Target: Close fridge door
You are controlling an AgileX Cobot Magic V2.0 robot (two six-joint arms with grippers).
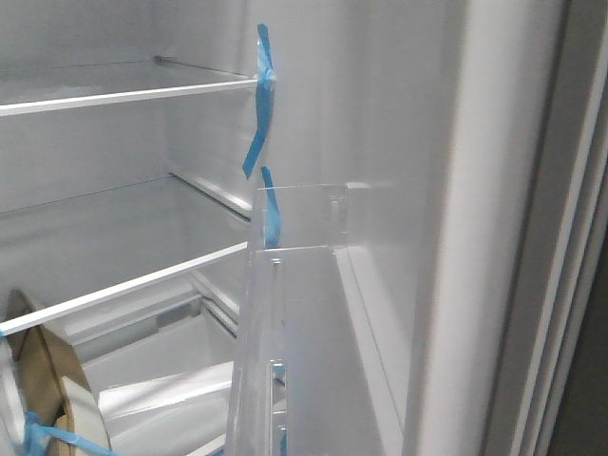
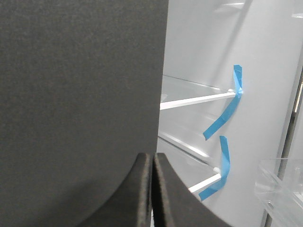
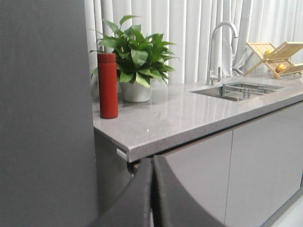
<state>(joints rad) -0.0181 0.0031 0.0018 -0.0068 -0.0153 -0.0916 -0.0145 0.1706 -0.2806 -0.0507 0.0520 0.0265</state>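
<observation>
The tall matte dark-grey fridge door (image 2: 80,104) stands open right beside the left gripper (image 2: 152,189), both grippers' jaws pressed together on nothing, so a push with those narrow tips could slide off its edge toward the clear plastic door bin (image 1: 294,313).

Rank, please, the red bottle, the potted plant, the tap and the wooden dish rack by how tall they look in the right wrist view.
1. Potted plant, the largest.
2. Red bottle and tap: similar in height, so I would not rank them; the bottle is bulkier but stands nearer the camera.
3. Wooden dish rack, which looks shortest but is farthest away.
</observation>
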